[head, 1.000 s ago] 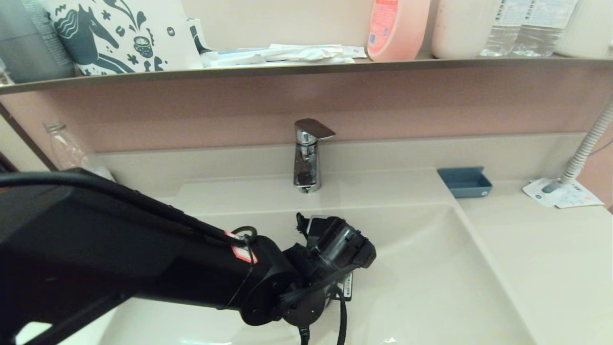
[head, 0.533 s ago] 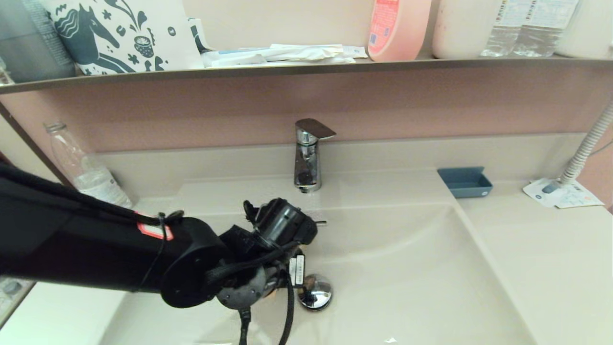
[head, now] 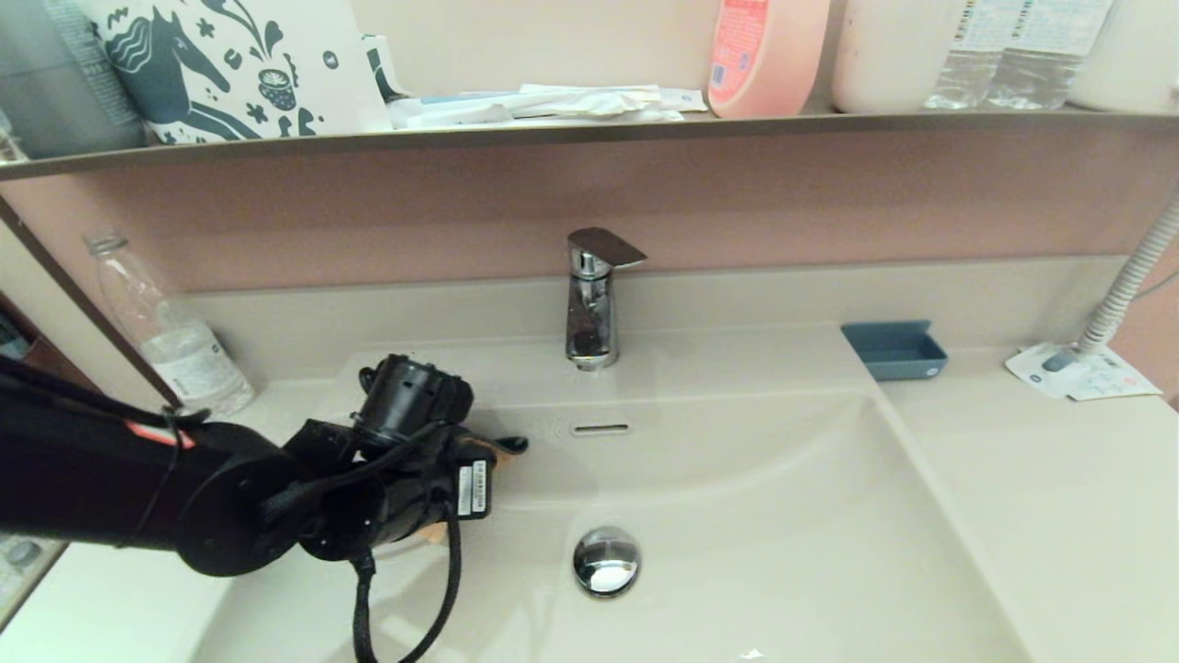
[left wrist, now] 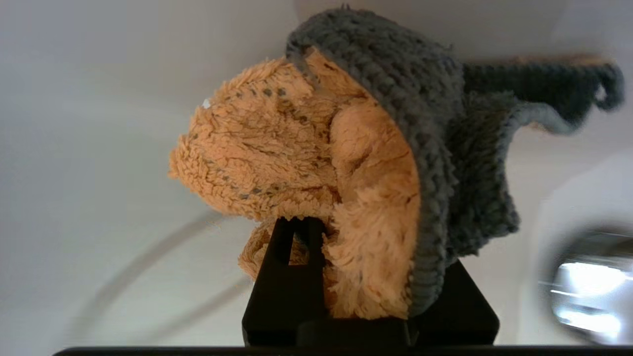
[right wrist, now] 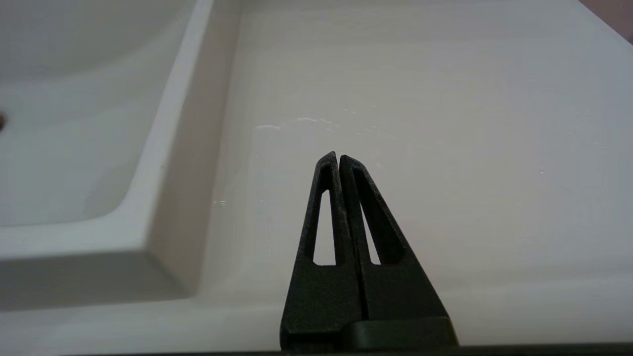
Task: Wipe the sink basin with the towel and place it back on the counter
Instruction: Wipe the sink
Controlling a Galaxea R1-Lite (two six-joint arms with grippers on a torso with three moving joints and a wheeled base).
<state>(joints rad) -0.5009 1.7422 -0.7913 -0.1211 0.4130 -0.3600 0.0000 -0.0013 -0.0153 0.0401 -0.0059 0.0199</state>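
Left claw point(left wrist: 316, 232) clamped on the towel point(left wrist: 346, 163), orange pile bunched between the fingers, grey edging folded over one side and trailing a loose corner. In head view, left claw point(head: 479, 460) down inside the sink basin point(head: 783, 516), at about 9 o'clock from the chrome drain stopper point(head: 605, 562) and about 7 o'clock from the faucet point(head: 589, 304), left of the overflow slot point(head: 600, 429) and a little lower. Towel mostly hidden behind the wrist there, only an orange sliver and a dark tip showing; contact with the basin wall likely but cannot confirm. Bunched grip probably chosen so a thick wad meets the curved wall instead of the bare fingers. Wrist angled low, apparently to press the cloth onto the left back slope. Judged mid-wipe, left part of the basin in hand; return to the desk not yet done. Right claw point(right wrist: 339, 158) parked over the desk point(right wrist: 445, 123) at the basin's right edge, fingers pressed together, holding nothing, out of the head view. Desk point(head: 1041, 516) at 3 o'clock of the basin, with blue tray point(head: 893, 350) and printed papers point(head: 1082, 370) at the back. Water bottle point(head: 166, 331) at 10 o'clock of the left claw, on the left desk corner. Risk: loose grey corner snagging on the stopper, or cable loop point(head: 405, 599) under the wrist dragging on the basin floor.
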